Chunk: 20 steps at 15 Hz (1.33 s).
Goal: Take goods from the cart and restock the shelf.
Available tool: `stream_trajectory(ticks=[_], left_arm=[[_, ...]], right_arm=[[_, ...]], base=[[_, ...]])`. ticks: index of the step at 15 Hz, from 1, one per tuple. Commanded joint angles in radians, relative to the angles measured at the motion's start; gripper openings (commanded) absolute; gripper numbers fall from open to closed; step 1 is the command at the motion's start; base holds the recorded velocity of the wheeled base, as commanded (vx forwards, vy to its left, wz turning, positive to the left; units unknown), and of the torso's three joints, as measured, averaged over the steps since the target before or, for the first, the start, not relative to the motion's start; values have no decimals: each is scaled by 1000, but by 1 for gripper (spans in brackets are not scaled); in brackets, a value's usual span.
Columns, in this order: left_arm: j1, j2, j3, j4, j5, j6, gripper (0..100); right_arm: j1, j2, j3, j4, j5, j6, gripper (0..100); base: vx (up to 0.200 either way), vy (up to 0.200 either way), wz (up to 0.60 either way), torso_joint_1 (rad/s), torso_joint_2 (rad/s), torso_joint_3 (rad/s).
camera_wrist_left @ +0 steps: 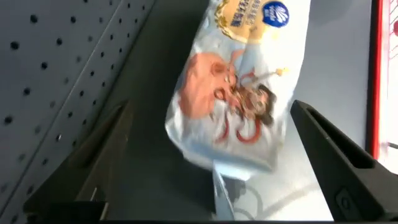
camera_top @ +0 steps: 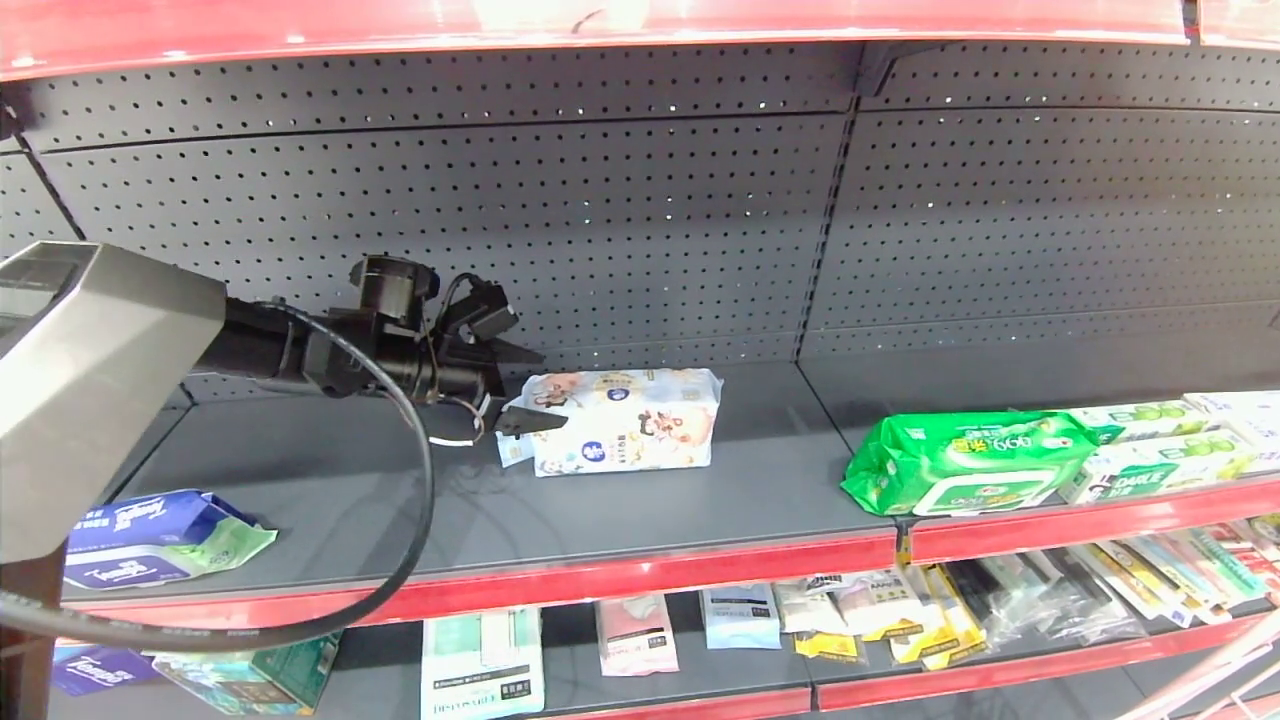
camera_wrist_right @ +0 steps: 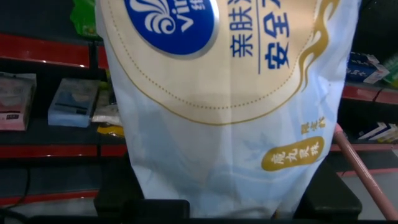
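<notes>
So the white cartoon-print soft tissue pack (camera_top: 640, 420) lies on the dark grey metal shelf (camera_top: 330, 500), near its back wall. Left hand (camera_top: 548, 388) reaches in level over the shelf, spread wide astride the pack's end. It hasn't gripped the pack yet, and next it needs to close on it. Right hand (camera_wrist_right: 224, 202) grips a white-and-blue soft pack (camera_wrist_right: 230, 93) out in front of the shelf.

White plastic tissue pack with cartoon print (camera_top: 625, 420), flat on the dark grey shelf board (camera_top: 700, 500), 2nd white pack with blue emblem (camera_wrist_right: 230, 124) held in the right gripper (camera_wrist_right: 224, 202)
</notes>
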Motion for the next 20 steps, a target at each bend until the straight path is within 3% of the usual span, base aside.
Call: stream_trajectory(ticks=[1,8,13,14,20], left_arm=[[-18,37,-29,1,-3,-1,100],[-34,98,-104,-1,6,-34,100],[-60,114,-109,-1,18,-59,100],[-68,121,-110,-2,20,-59,0],[-71,97,-81,1,1,-51,0]], right_arm=[[1,1,7,1,0,-5,0],[1,6,7,1,1,-8,0],[1,9,7,1,1,-10,0],[1,9,9,1,1,-10,0],[1,14,10,1,3,-10,0]], base=[[0,0,0,0,0,0],[0,0,0,0,0,0],[0,0,0,0,0,0],[0,0,0,0,0,0],[0,0,0,0,0,0]])
